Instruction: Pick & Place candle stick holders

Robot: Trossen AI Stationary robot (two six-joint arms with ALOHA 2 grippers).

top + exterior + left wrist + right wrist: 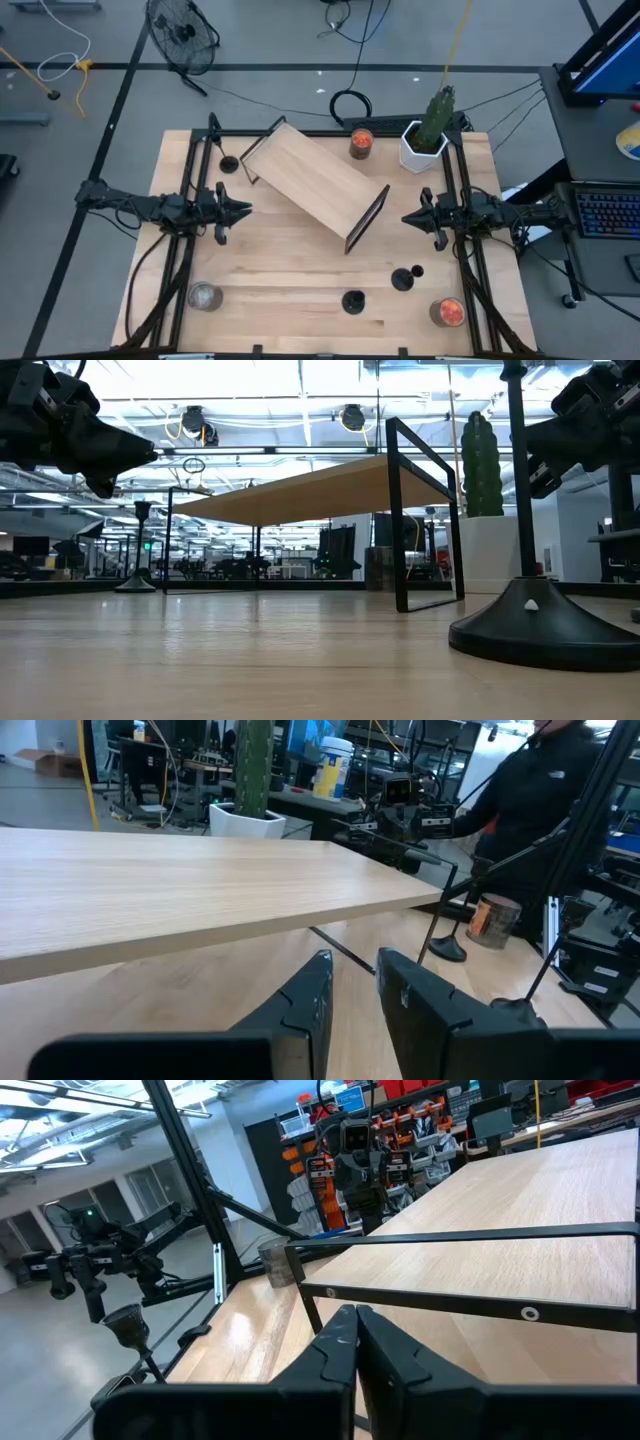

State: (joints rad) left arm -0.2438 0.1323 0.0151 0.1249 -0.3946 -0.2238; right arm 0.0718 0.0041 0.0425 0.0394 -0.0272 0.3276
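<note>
Several black candle stick holders stand upright on their round bases: one at the far left (229, 163), one near the front middle (352, 301), and one at the front right (403, 279). One of them stands close in the low view (530, 622). My left gripper (248, 210) hovers left of the wooden shelf (315, 180); its fingers stand slightly apart and hold nothing (352, 985). My right gripper (405, 218) hovers right of the shelf, shut and empty (355, 1325). Both point at the shelf.
The shelf with its black metal legs stands slantwise mid-table. Orange-filled glass jars stand at the far middle (361, 143) and the front right (449, 312), a silvery-grey jar at the front left (204, 296), and a cactus in a white pot at the far right (425, 135). A person (540, 790) stands beyond the table.
</note>
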